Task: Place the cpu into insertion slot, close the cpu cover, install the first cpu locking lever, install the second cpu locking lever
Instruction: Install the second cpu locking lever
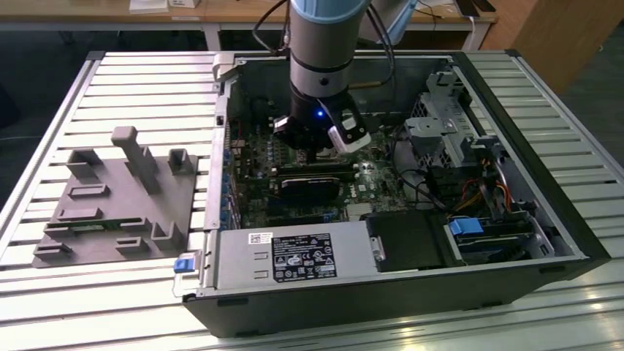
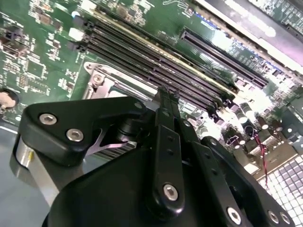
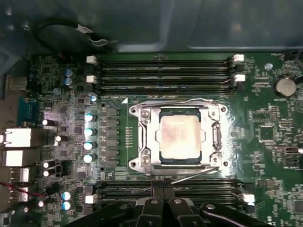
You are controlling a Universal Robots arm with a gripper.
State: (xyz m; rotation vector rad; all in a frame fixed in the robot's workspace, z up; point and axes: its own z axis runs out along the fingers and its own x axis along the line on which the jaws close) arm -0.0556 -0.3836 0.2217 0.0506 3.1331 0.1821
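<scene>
In the first wrist view the cpu (image 3: 179,137) lies flat in the insertion slot, its pale metal top showing through the cut-out of the cpu cover (image 3: 147,142). The cover is down over it, so the slot itself is hidden. One thin wire locking lever (image 3: 170,100) runs along the socket edge beside the memory slots. A second lever (image 3: 201,175) slants off the opposite edge towards my fingertips. My gripper (image 3: 162,184) (image 2: 166,92) is shut, with its fingers pressed together just beside the socket. In the exterior view the gripper (image 1: 314,152) hangs low over the motherboard.
Rows of memory slots (image 3: 163,71) flank the socket on two sides, and capacitors (image 3: 89,137) stand by a third. The case walls (image 1: 507,124), drive cage (image 1: 439,124), cables and power supply (image 1: 292,256) surround the board. A grey fixture block (image 1: 117,201) sits at the exterior view's left.
</scene>
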